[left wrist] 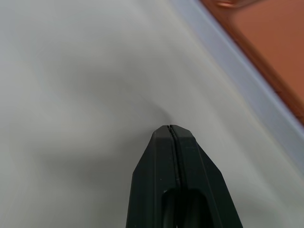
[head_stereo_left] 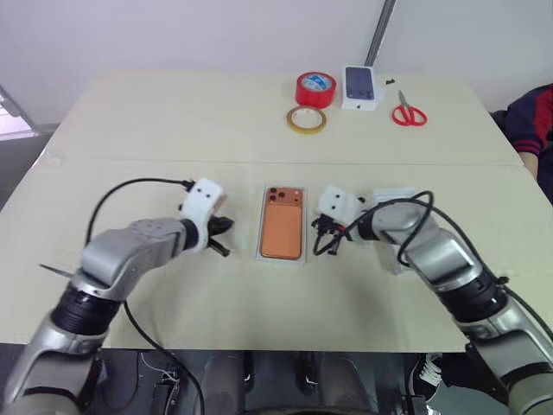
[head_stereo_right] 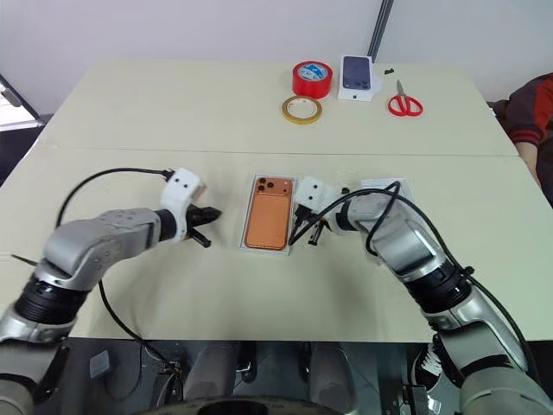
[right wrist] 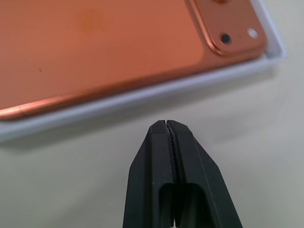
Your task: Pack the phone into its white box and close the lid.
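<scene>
— So, where's the phone [head_stereo_left: 282,225] at?

— Lying camera side up inside the white box [right wrist: 142,97], in the middle of the table [head_stereo_left: 173,121]. Its orange back is showing, and the lens cluster sits at the far end, away from the robot. A thin white rim of the box runs all round it.

— And the grippers?

— One on either side. The left gripper [head_stereo_left: 221,235] is just to the left of the box, fingers pinched flat together with nothing between them, tips low over the bare tabletop. The right gripper [head_stereo_right: 308,230] is just off the box's right edge, also clamped shut on nothing. I can't tell whether it touches the rim; up close there looks to be a strip of table between the tip and the white wall.

— Is the lid on?

— No, the phone is uncovered. Something white and rectangular [head_stereo_right: 386,187] lies behind the right forearm, mostly hidden by it; I can't say what it is.

— Anything else on the table?

— Along the far edge: a red tape roll [head_stereo_left: 314,89], a yellowish tape ring [head_stereo_left: 307,119] just in front of it, a small white carton [head_stereo_left: 360,88] with a dark phone printed on top, and red-handled scissors [head_stereo_left: 408,112]. A person's sleeve [head_stereo_left: 536,121] shows at the far right.
</scene>
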Robot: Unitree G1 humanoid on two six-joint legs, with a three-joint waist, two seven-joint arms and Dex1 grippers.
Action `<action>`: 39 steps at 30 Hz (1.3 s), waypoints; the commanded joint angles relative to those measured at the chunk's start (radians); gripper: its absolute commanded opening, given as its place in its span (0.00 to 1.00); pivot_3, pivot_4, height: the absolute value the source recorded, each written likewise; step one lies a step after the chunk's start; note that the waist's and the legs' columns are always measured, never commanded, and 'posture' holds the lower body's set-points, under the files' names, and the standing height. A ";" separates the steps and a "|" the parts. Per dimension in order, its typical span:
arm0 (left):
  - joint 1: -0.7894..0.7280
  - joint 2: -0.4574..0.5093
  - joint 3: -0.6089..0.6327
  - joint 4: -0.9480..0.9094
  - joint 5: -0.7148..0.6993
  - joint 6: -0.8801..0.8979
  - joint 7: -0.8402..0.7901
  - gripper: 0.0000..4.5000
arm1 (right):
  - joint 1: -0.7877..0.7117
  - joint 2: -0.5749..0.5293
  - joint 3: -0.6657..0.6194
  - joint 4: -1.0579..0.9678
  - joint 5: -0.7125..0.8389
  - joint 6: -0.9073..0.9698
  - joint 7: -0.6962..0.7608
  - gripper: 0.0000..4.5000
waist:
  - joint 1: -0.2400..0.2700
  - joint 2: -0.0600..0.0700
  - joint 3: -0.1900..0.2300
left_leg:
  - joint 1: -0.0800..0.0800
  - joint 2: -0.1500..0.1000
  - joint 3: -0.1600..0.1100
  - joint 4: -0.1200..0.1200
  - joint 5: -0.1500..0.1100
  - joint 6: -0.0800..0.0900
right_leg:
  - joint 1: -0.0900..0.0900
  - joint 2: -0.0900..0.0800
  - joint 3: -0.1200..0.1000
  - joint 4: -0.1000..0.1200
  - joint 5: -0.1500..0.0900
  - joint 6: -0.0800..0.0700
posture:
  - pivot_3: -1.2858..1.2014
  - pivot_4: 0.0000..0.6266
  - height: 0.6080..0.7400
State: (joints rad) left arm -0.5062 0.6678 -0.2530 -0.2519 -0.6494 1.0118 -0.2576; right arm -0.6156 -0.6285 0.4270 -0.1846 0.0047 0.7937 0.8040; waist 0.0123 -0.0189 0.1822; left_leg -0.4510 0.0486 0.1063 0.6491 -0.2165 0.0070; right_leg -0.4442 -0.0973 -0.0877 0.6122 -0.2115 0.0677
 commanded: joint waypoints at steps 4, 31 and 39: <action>-0.052 -0.098 -0.053 0.017 0.098 0.008 -0.058 0.01 | -0.054 0.053 0.037 -0.006 -0.043 -0.003 -0.014 0.00 | 0.001 0.000 0.000 | 0.001 0.000 0.000 0.001 0.000 0.000 | 0.001 0.001 0.000 0.001 0.000 0.000 | 0.52 0.24 0.97; -0.179 -0.459 -0.219 0.127 0.237 0.033 -0.289 0.01 | 0.238 -0.295 -0.170 -0.238 -0.020 0.043 0.114 0.00 | 0.027 0.000 0.000 | 0.000 -0.001 -0.001 0.008 -0.002 0.004 | 0.004 0.001 -0.001 0.002 -0.001 0.002 | 0.52 0.24 0.97; -0.184 -0.473 -0.195 0.150 0.271 0.032 -0.301 0.01 | 0.250 -0.323 -0.193 -0.226 -0.026 0.028 0.120 0.00 | 0.027 0.000 0.000 | 0.000 -0.001 -0.002 0.012 -0.003 0.007 | 0.005 0.001 -0.001 0.003 -0.001 0.002 | 0.52 0.24 0.97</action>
State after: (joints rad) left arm -0.6677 0.2226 -0.4503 -0.0874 -0.3777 1.0665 -0.5422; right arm -0.3630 -0.9369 0.2603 -0.3747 -0.0355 0.8438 0.9111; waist 0.0397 -0.0189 0.1821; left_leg -0.4514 0.0480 0.1044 0.6613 -0.2198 0.0139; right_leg -0.4389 -0.0969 -0.0883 0.6147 -0.2124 0.0695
